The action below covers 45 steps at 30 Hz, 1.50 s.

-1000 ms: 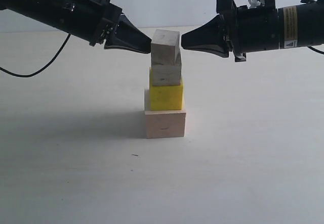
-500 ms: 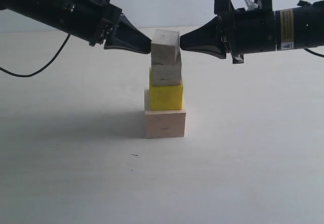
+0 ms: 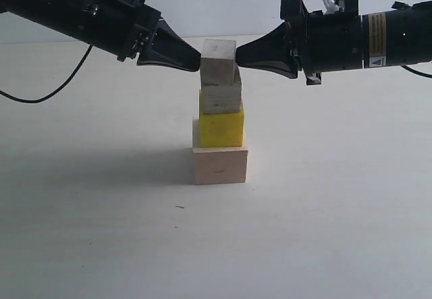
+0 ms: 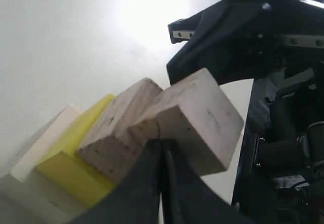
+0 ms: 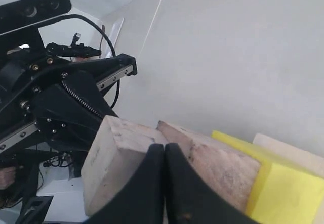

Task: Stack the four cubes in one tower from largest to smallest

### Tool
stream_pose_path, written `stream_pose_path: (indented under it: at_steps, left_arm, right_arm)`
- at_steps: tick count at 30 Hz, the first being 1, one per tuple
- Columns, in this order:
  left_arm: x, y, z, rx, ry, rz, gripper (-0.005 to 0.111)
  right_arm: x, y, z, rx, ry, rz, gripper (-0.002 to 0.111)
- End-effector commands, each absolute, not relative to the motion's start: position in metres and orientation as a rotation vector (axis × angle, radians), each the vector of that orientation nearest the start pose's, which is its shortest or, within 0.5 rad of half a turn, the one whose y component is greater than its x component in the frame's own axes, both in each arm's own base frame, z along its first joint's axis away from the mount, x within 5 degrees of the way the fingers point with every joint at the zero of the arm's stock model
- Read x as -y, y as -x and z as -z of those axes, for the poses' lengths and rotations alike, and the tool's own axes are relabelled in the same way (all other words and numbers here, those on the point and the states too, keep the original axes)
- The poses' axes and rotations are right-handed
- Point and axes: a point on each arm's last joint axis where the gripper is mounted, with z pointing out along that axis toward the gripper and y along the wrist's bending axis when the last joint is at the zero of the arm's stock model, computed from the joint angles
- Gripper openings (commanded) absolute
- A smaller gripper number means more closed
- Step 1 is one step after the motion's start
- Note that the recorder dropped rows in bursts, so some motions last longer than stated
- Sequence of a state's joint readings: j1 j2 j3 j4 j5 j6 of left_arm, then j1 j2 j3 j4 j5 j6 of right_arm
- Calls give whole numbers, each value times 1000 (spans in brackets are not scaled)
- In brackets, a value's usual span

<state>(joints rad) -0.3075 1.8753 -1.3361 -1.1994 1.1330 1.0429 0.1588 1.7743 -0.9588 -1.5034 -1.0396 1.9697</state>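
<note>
Nearest the camera lies the bare pale table (image 3: 101, 245), with a tiny dark speck in front of the yellow cube (image 3: 221, 128). That yellow cube is the second tier of the tower, which stands well back from the table's front edge. Directly under the yellow cube sits the large cube (image 3: 220, 165) of pale wood, its sides reaching out a little past the yellow one. Directly on top of the yellow cube rests the medium cube (image 3: 221, 99), greyish wood. One tier higher above the yellow cube sits the small cube (image 3: 219, 63), turned at an angle to the block beneath it, so one vertical edge faces forward.

Above the yellow cube and to its left, the left gripper (image 3: 198, 61) has its jaws pressed together into one black point. The point meets the left face of the small cube about halfway up, well above the seam with the medium cube. Above the yellow cube and to its right, the right gripper (image 3: 237, 51) is likewise closed to a point, touching the small cube's right face. Neither clamps anything; the block sits between the two tips.

Farther back and left of the yellow cube, a black cable (image 3: 40, 96) loops over the table. Behind everything stands a plain pale wall (image 3: 223, 2).
</note>
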Motion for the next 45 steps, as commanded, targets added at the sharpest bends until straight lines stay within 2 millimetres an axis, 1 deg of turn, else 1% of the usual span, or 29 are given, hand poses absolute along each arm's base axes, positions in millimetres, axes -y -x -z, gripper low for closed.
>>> stream_pose_path:
  at_steps: [1,17,23,29,45]
  left_arm:
    - [189,-335,-251,-2238,-921,1368,0]
    - [189,-335,-252,-2237,-928,1377,0]
    - [189,-335,-252,-2237,-928,1377,0]
    - [189,-335,-252,-2237,-924,1371,0]
    - [188,-337,-251,-2239,-906,1350,0]
  right_arm:
    - [-135,-320,-210,-2206,234,-1510,0]
    - [-135,-322,-209,-2189,220,-1508,0]
    - [-138,-327,-221,-2144,271,-1526,0]
    - [-137,-327,-220,-2183,278,-1507,0]
    - [-138,-324,-222,-2195,308,-1514,0]
